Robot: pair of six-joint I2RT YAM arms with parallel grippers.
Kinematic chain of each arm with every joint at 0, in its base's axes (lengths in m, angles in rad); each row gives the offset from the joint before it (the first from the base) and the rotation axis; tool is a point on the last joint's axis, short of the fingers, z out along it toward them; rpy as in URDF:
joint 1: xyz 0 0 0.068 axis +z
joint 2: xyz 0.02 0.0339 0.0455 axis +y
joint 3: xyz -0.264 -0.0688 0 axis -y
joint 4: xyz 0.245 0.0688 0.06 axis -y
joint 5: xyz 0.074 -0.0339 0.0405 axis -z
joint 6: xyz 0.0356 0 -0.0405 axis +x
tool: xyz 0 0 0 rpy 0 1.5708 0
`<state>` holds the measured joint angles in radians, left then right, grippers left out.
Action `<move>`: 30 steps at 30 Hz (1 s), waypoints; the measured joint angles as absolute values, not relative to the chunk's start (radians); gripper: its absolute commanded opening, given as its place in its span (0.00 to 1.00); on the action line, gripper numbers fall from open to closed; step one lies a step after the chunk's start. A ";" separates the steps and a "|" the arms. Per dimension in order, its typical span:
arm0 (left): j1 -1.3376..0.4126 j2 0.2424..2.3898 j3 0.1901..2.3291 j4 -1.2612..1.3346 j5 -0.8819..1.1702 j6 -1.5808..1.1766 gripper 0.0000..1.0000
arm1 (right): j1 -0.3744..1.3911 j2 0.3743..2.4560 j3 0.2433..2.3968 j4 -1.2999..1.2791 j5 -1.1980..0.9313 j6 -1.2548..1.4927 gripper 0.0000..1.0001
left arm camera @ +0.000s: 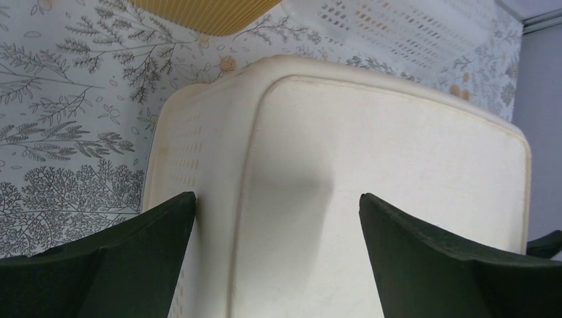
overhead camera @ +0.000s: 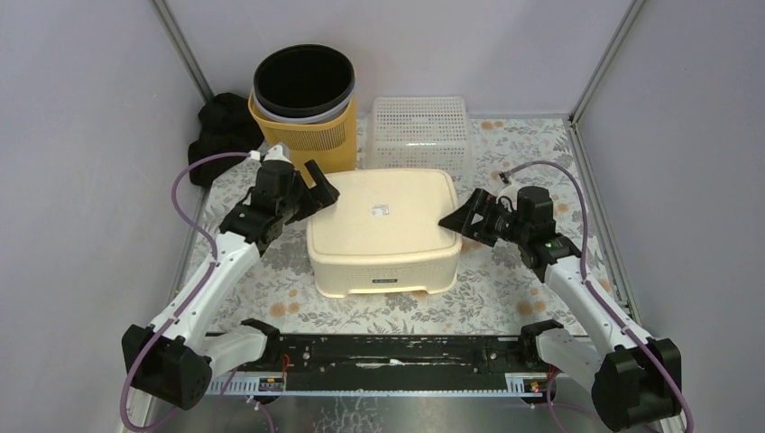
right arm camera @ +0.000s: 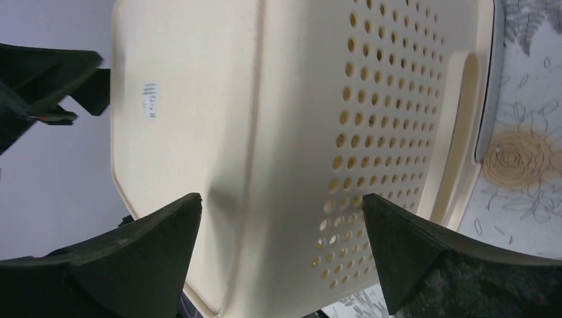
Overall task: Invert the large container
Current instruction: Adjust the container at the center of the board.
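Note:
The large container (overhead camera: pixel 383 225) is a cream plastic basket with perforated sides. It stands in the middle of the table with its flat bottom and a small label facing up and its rim on the cloth. My left gripper (overhead camera: pixel 323 194) is open at its upper left edge, one finger over the top and one beside the side wall (left arm camera: pixel 179 152). My right gripper (overhead camera: pixel 458 219) is open at the right edge, its fingers straddling the top corner of the container (right arm camera: pixel 232 99). Nothing is held. In the wrist views the left gripper (left arm camera: pixel 278 199) and right gripper (right arm camera: pixel 281 202) both show wide gaps.
A yellow bin (overhead camera: pixel 307 135) with a dark bucket (overhead camera: pixel 304 79) nested in it stands at the back. A white perforated basket (overhead camera: pixel 419 131) sits right of the bin, just behind the container. A black bundle (overhead camera: pixel 221 135) lies at the back left. Frame posts and walls close in both sides.

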<state>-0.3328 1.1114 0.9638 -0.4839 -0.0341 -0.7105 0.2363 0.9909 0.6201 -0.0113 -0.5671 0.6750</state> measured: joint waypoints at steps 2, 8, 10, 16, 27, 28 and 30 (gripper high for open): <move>-0.333 1.098 0.978 -0.489 -0.031 -0.705 1.00 | 0.241 1.000 0.628 -0.066 -0.564 0.663 0.99; -0.329 1.088 1.018 -0.495 -0.018 -0.696 1.00 | 0.233 1.017 0.669 -0.128 -0.563 0.653 0.99; -0.323 1.088 1.021 -0.495 -0.006 -0.696 1.00 | 0.220 1.025 0.686 -0.134 -0.562 0.653 0.99; -0.277 1.126 1.053 -0.497 0.038 -0.692 1.00 | 0.165 1.085 0.775 -0.137 -0.558 0.653 0.99; -0.194 1.154 1.080 -0.496 0.158 -0.686 1.00 | 0.107 1.221 0.864 -0.068 -0.635 0.688 0.99; -0.187 1.151 1.076 -0.493 0.171 -0.686 1.00 | 0.101 1.228 0.868 -0.065 -0.645 0.688 0.99; -0.176 1.144 1.061 -0.486 0.199 -0.687 1.00 | 0.090 1.243 0.872 -0.049 -0.661 0.692 0.99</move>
